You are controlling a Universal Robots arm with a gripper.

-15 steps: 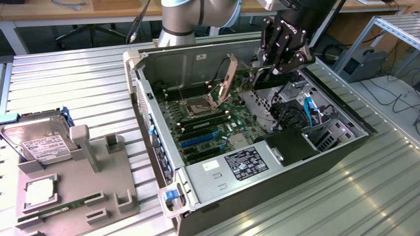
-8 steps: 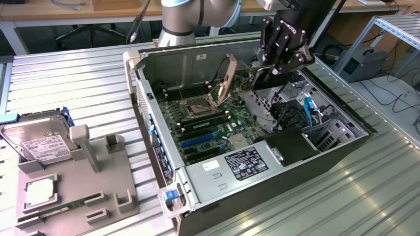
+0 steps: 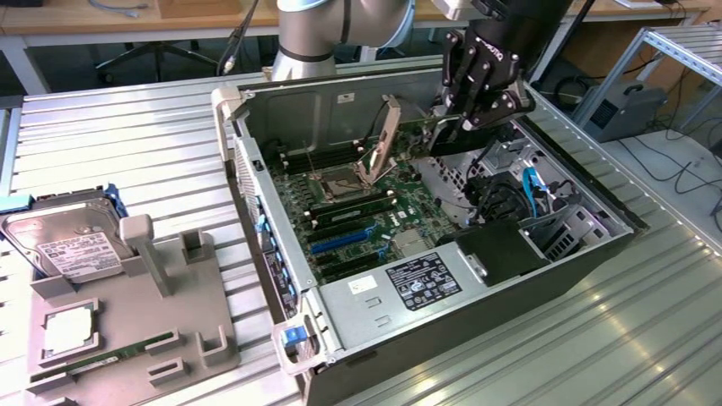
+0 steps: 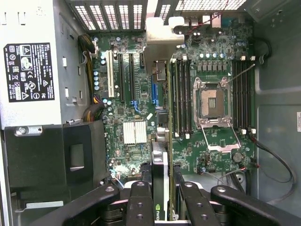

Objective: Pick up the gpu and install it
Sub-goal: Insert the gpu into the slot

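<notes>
Wrist view: end effector [image 4: 163, 190] grips gpu [image 4: 160, 162], NVIDIA logo [image 4: 158, 213].

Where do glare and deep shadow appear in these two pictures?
Exterior view: bright reflections streak the ribbed metal table at the exterior view's right; the open case is deeply shadowed under the gripper. Wrist view: light washes the vent grilles white, the black shroud is nearly featureless, and the tool, shut on the gpu, looks dark.

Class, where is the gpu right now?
The gpu sits in the gripper, above the motherboard inside the open case; the wrist view shows it between the white slot and the CPU socket.
</notes>
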